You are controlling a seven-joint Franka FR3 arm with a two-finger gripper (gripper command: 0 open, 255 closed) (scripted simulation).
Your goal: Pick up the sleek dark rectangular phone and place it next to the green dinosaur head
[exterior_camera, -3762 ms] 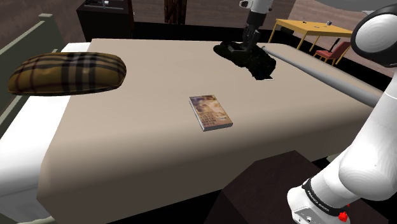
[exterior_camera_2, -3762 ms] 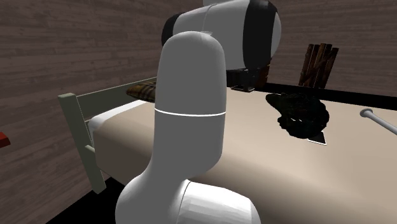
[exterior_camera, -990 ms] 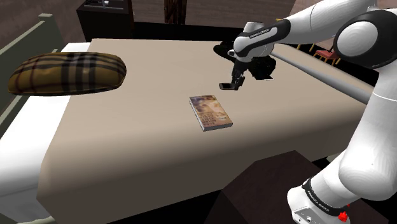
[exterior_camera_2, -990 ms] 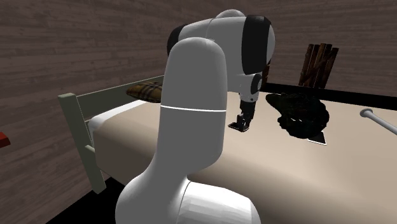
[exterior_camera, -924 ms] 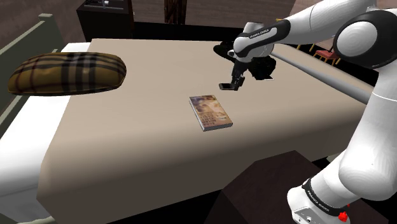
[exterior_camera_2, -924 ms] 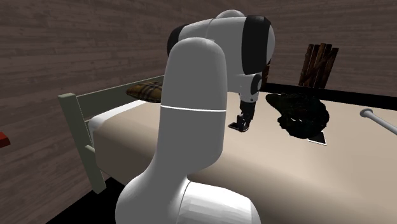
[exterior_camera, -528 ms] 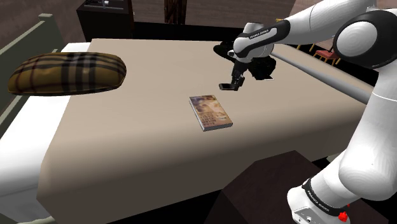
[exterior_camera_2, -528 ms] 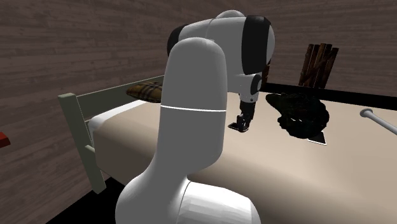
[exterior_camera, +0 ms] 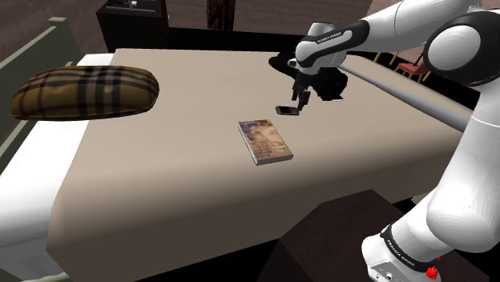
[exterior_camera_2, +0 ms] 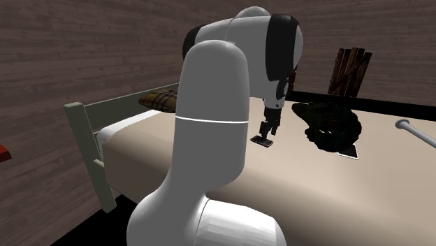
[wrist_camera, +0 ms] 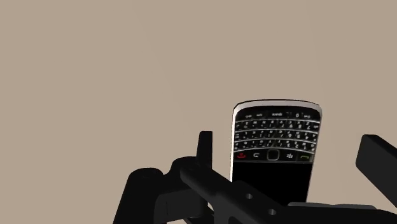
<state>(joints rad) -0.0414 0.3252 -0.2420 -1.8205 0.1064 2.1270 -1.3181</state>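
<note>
The dark rectangular phone [wrist_camera: 275, 153], with a small keyboard and a silver rim, lies flat on the beige bed cover [exterior_camera: 184, 152]. In the shoulder view the phone [exterior_camera: 286, 110] rests just below my gripper [exterior_camera: 300, 98], which hovers a little above it. My gripper [wrist_camera: 290, 145] is open: the fingers [wrist_camera: 205, 149] stand wide apart on either side of the phone without touching it. The dinosaur head [exterior_camera_2: 328, 126] is drawn as a dark lumpy mass, a short way from the phone [exterior_camera_2: 263, 142] towards the second exterior view's right. My arm partly hides the dinosaur head [exterior_camera: 332, 86].
A book [exterior_camera: 264, 142] lies mid-bed, near the phone. A plaid pillow [exterior_camera: 84, 90] sits at the shoulder view's left. A grey pole [exterior_camera: 409, 92] runs along the bed's end opposite the pillow. A flat dark card [exterior_camera_2: 347, 152] lies by the head. A bed frame post [exterior_camera_2: 87, 140] stands nearby.
My fingers have opened and let go of the phone, which now lies flat on the cover. The hand has lifted slightly above it.
</note>
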